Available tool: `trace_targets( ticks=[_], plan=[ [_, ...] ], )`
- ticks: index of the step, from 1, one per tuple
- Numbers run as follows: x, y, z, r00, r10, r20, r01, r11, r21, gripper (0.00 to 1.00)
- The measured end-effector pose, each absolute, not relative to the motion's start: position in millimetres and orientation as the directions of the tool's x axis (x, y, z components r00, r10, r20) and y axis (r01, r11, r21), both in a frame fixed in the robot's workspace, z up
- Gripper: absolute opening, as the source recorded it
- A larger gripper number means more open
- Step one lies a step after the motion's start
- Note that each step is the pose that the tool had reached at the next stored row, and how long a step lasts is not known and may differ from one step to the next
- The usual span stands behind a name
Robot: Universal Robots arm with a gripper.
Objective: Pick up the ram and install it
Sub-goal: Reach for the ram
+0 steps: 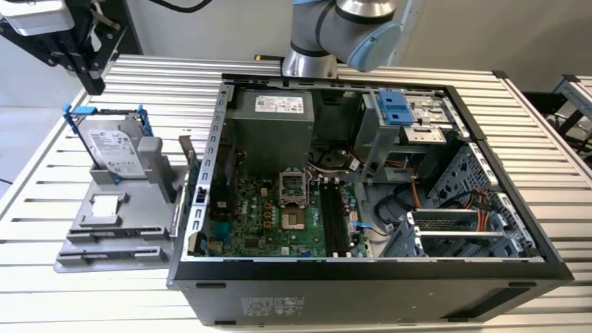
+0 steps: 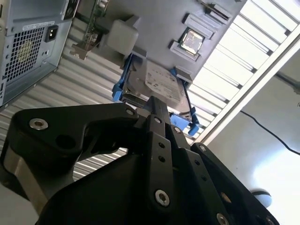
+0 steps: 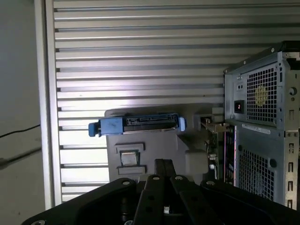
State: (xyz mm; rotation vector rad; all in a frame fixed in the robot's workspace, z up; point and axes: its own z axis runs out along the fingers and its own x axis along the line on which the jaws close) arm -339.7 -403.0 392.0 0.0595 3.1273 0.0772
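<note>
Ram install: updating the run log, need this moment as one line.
gripper: above tray, apart from ram | ram: not seen in tray, not picked | drive: in tray

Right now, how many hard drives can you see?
1: the silver, blue-framed hard drive stands upright on the gray stand at the exterior view's left, outside the computer case. Others may be hidden in the case's bays.
</note>
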Motion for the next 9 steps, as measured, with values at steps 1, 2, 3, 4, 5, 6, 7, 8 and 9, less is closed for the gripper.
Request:
trace_targets(
  ticks=[1, 2, 3, 4, 5, 6, 7, 8, 9],
  plan=[
    [-340, -405, 392, -0.999, 0.038, -0.012, 0.038, 0.998, 0.050, 0.00],
    [-340, -408, 392, -0.999, 0.038, -0.012, 0.038, 0.998, 0.050, 0.00],
    [-340, -411, 392, -0.999, 0.038, -0.012, 0.038, 0.998, 0.050, 0.00],
    [-340, -414, 392, -0.999, 0.038, -0.012, 0.038, 0.998, 0.050, 0.00],
    [-340, -418, 392, -0.999, 0.038, -0.012, 0.038, 0.998, 0.050, 0.00],
    [-340, -421, 392, -0.999, 0.038, -0.012, 0.038, 0.998, 0.050, 0.00],
    [-340, -424, 392, -0.999, 0.038, -0.012, 0.038, 0.998, 0.050, 0.00],
    [-340, -428, 392, -0.999, 0.038, -0.012, 0.038, 0.998, 0.050, 0.00],
    [-340, -431, 391, -0.999, 0.038, -0.012, 0.038, 0.998, 0.050, 0.00]
  ],
)
